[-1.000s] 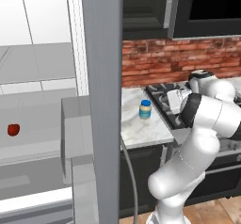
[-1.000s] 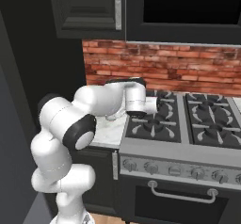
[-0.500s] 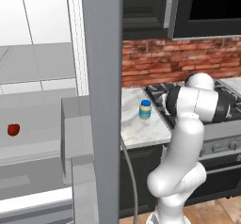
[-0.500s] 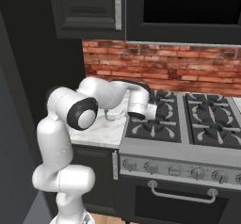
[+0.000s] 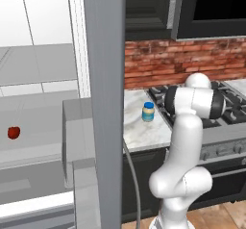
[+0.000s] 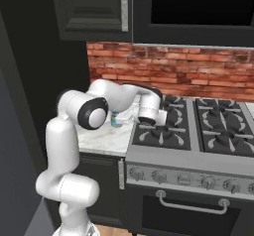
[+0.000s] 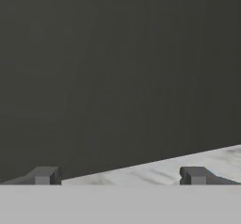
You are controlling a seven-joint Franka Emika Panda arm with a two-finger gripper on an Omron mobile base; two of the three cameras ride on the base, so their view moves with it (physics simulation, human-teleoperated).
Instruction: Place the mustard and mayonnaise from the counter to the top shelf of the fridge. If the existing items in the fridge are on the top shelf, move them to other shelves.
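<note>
The mayonnaise, a squat jar with a blue lid, stands on the white marble counter. In the right base view the mayonnaise peeks out from behind my forearm. My gripper is open with nothing between its fingertips. It faces a dark flat wall just above the counter. The fridge stands open on the left. A small red fruit lies on a lower, wider shelf, below the pale top shelf. The mustard is out of view.
A gas stove adjoins the counter on the right, with a red brick backsplash behind and dark cabinets above. The open fridge door's edge and its grey bins stand between the fridge interior and the counter.
My arm has refolded, with the elbow swinging in from over the stove towards the counter. The hand stays low near the stove's left edge. The jaws stayed open and the jar has not moved.
</note>
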